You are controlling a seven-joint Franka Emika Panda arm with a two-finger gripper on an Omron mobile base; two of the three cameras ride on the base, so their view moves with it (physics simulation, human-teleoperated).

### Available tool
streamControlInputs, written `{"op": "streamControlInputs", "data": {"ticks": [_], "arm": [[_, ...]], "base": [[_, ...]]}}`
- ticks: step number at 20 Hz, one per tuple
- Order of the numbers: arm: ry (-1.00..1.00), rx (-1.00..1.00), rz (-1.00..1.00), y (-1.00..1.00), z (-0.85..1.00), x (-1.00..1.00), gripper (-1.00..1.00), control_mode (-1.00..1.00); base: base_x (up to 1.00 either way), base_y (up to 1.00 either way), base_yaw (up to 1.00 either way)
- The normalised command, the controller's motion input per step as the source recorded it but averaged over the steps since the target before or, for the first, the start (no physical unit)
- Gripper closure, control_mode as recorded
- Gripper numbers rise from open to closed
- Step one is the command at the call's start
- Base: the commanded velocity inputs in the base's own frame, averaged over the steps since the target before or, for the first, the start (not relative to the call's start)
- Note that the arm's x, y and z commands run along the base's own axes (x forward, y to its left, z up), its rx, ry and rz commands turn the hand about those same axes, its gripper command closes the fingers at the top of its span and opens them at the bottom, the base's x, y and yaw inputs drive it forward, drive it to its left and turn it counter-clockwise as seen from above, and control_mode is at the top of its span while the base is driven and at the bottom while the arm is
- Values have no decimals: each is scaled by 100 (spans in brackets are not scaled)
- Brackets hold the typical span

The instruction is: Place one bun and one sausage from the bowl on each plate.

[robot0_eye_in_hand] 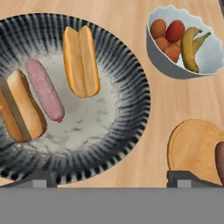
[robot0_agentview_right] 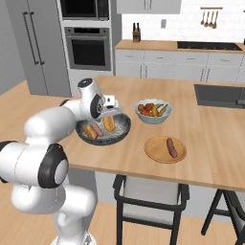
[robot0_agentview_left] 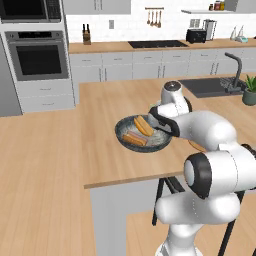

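The dark grey bowl (robot0_eye_in_hand: 131,78) holds two buns, one near its middle (robot0_eye_in_hand: 81,61) and one at its left (robot0_eye_in_hand: 19,107), with a pinkish sausage (robot0_eye_in_hand: 44,89) between them. My gripper (robot0_eye_in_hand: 111,178) hangs open over the bowl's near rim with nothing between its fingers. It is also seen above the bowl (robot0_agentview_right: 125,125) in the right base view (robot0_agentview_right: 111,114). The tan plate (robot0_agentview_right: 155,152) lies to the right of the bowl and carries a second sausage (robot0_agentview_right: 171,147). The white plate is out of view. In the left base view my arm covers the right side of the bowl (robot0_agentview_left: 120,131).
A pale fruit bowl (robot0_agentview_right: 153,117) with bananas and round fruit stands behind the tan plate. A dark sink (robot0_agentview_right: 220,95) is set in the counter at the far right, with a plant (robot0_agentview_left: 250,90) beside it. A stool (robot0_agentview_right: 148,201) stands under the counter's front edge.
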Motion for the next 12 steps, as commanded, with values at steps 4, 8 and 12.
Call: {"op": "streamControlInputs", "data": {"ticks": [4, 8, 12], "arm": [[-3, 0, 6, 61, -11, 22, -100, -100], [-1, 0, 8, 54, -4, 9, -100, -100], [0, 2, 5, 7, -7, 14, -100, -100]], "base": [[0, 0, 0], [0, 0, 0], [0, 0, 0]]}}
